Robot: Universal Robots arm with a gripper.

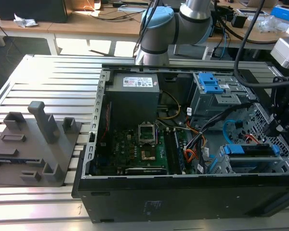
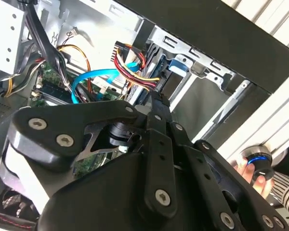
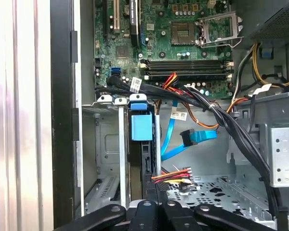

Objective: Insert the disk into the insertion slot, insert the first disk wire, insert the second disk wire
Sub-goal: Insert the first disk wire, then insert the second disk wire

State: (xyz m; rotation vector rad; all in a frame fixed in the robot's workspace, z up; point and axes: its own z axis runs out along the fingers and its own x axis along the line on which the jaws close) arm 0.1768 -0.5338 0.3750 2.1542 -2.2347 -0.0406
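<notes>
The open computer case [image 1: 183, 202] lies on its side, and the insertion slot [image 1: 279, 166], a perforated grey drive cage, sits in one corner of it. The disk [image 1: 250, 150] is already inside this cage; in the first wrist view its blue carrier handle [image 3: 141, 127] fills the cage mouth, flush with the metal rim.

The gripper [image 1: 277, 127] hangs directly over the cage. In the first wrist view its fingers [image 3: 145, 206] are drawn close together, and a bundle of red, yellow and black power wires [image 3: 173, 175] ends right at their tips. The contact point is hidden, so whether they clamp the plug cannot be told. In the second wrist view the gripper [image 2: 155, 98] points at the cage's wired end.

A blue data cable [image 3: 192, 137] loops just beside the cage, its plug lying apart from the disk. The motherboard [image 1: 139, 144] lies next to the cage, with the power supply [image 1: 135, 94] beyond it. A person's hand [image 2: 256, 182] shows outside the case, past the cage.
</notes>
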